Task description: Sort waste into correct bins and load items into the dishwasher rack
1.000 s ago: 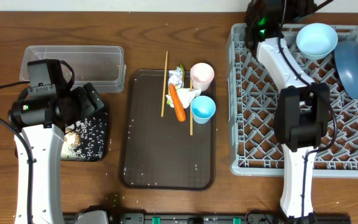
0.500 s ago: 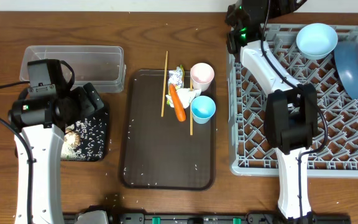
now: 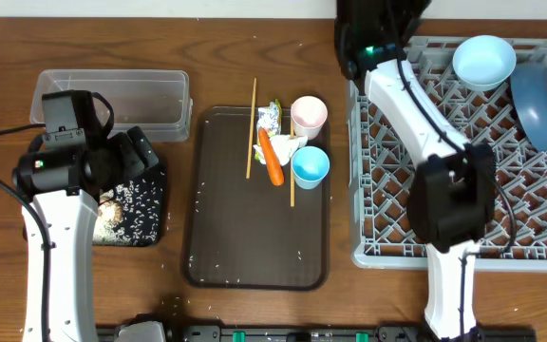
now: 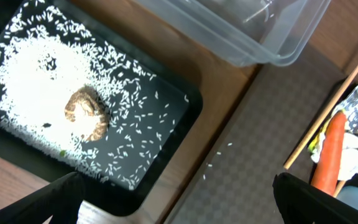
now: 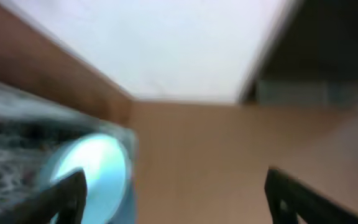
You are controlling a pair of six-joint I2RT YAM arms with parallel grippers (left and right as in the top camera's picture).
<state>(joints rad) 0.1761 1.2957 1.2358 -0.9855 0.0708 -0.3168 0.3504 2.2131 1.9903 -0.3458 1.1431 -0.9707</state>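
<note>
On the brown serving tray (image 3: 254, 242) lie two chopsticks (image 3: 252, 128), an orange carrot (image 3: 271, 158), crumpled wrappers (image 3: 270, 116) and a white tissue (image 3: 289, 146). A pale pink cup (image 3: 309, 113) and a light-blue cup (image 3: 311, 166) stand beside them. Inside the grey rack (image 3: 387, 242) sit the small light-blue bowl (image 3: 483, 60) and the large blue bowl (image 3: 541, 104). My left gripper (image 4: 179, 200) hangs open and empty over the black tray (image 4: 166, 140), which holds rice (image 4: 33, 78) and a brownish scrap (image 4: 87, 113). My right gripper (image 5: 176, 196) is open and empty at the rack's far left corner (image 3: 368, 33); its view is blurred.
The clear tub (image 3: 112, 100) stands behind the black tray (image 3: 145, 223) at the left. A few stray rice grains lie on the serving tray. The right arm stretches along the rack's left side. The table's back edge and a wall are close behind the right gripper.
The right arm has swung left from above the rack's back to its far left corner, its jaws widening slightly. The left arm has not moved.
</note>
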